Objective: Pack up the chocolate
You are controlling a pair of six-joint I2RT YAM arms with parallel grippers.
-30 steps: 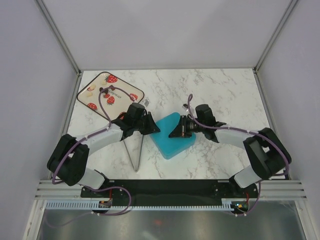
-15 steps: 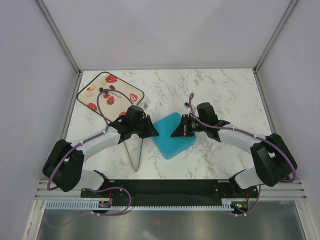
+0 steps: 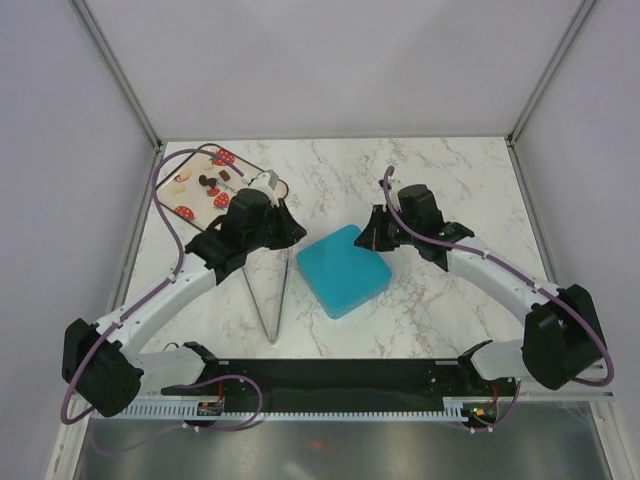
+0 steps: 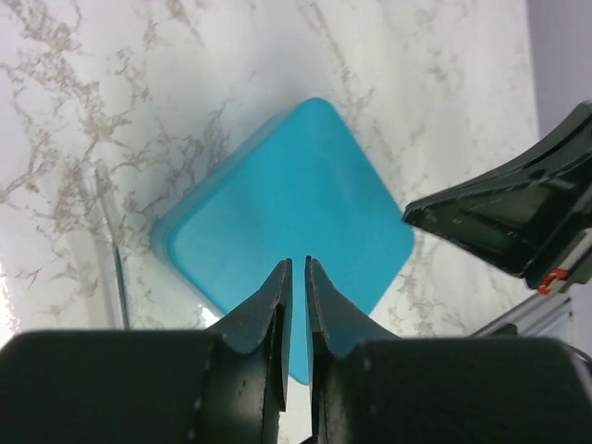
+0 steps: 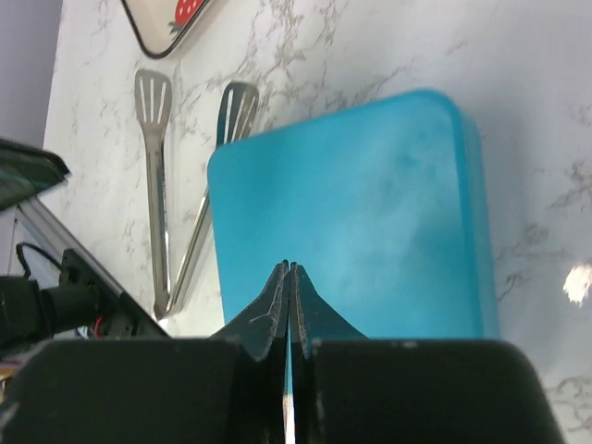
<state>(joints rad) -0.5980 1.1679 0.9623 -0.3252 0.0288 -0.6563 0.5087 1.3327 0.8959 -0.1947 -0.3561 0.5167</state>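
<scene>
The chocolate (image 3: 207,182) lies as small dark and cream pieces on the strawberry-print tray (image 3: 168,196) at the back left. A closed teal box (image 3: 346,270) sits mid-table, and it fills both wrist views (image 4: 296,208) (image 5: 361,222). My left gripper (image 3: 291,229) hovers off the box's left corner, between box and tray. Its jaws (image 4: 298,262) stand nearly together with a thin slit and nothing between them. My right gripper (image 3: 370,237) hangs over the box's back right edge. It is shut and empty in the right wrist view (image 5: 289,265).
Metal tongs (image 3: 271,300) lie on the marble just left of the box, handles toward the near edge, and show in the right wrist view (image 5: 159,185). The tray's corner (image 5: 165,26) is at that view's top left. White walls enclose the table.
Both grippers have drawn back off the box's top. The left arm swung back and left toward the tray; the right arm pulled up and to the right.
</scene>
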